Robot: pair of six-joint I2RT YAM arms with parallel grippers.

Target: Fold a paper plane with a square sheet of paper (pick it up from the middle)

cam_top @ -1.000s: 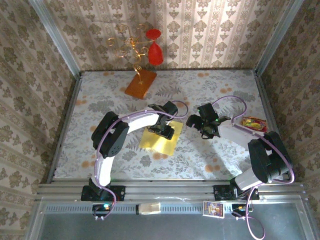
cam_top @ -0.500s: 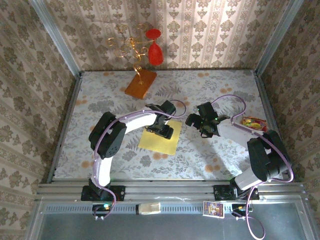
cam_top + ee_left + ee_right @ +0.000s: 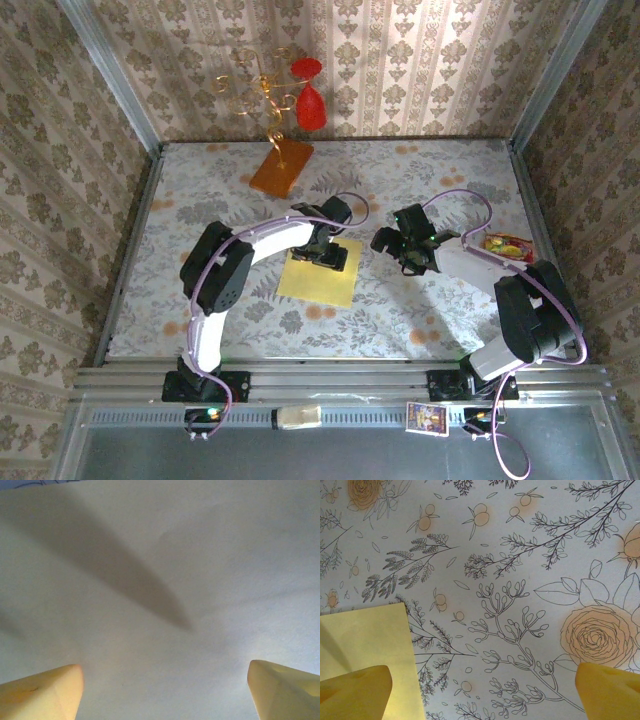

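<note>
The square sheet of paper (image 3: 318, 280) is pale yellow and lies flat and unfolded on the flowered table, between the two arms. My left gripper (image 3: 328, 256) hovers low over the sheet's far half, open. In the left wrist view the sheet (image 3: 160, 580) passes close under the left gripper (image 3: 165, 692), with its shadow across it and nothing between the fingers. My right gripper (image 3: 400, 246) stands open just right of the sheet. In the right wrist view the sheet's corner (image 3: 367, 637) lies beside the left finger (image 3: 355, 692) of the right gripper (image 3: 482, 692), above bare tablecloth.
An orange-brown slab (image 3: 281, 166) carrying gold wire and red pieces stands at the back, left of centre. A red and yellow packet (image 3: 508, 246) lies at the right edge. Patterned walls close in three sides. A small card (image 3: 427, 417) rests on the front rail.
The left gripper has opened wider and shifted slightly toward the far side over the sheet. The right gripper has edged a little to the left. The sheet has flattened out.
</note>
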